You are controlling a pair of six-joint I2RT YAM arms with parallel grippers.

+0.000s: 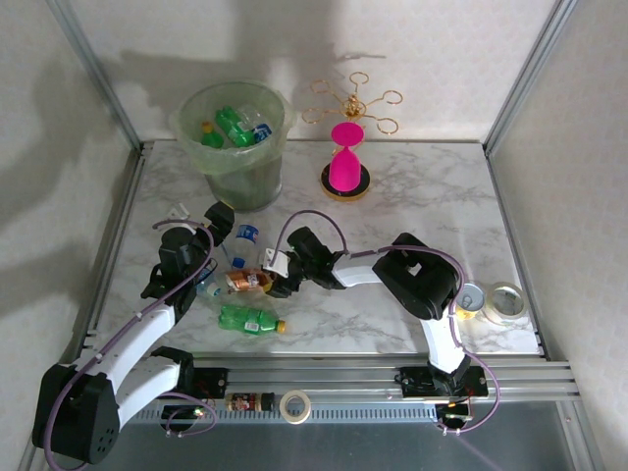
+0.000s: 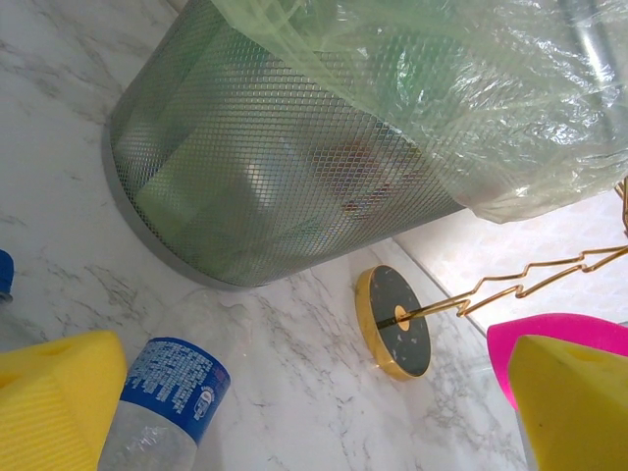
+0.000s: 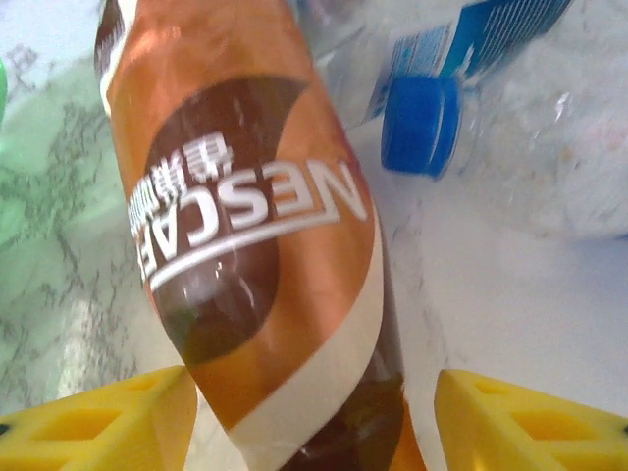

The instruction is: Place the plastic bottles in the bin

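pretty bright, even light; big soft shadows on the back wall [image 1: 294,49]; brown bottle [image 3: 255,226] up close looks kinda blurry

Top external: high above near edge of table [image 1: 422,186], looks down across whole top. Left wrist: low, close, facing bin [image 2: 255,167] at far-left corner; shared with top view. Right wrist: very close on brown bottle [image 3: 255,226], centre-left; likewise shared.
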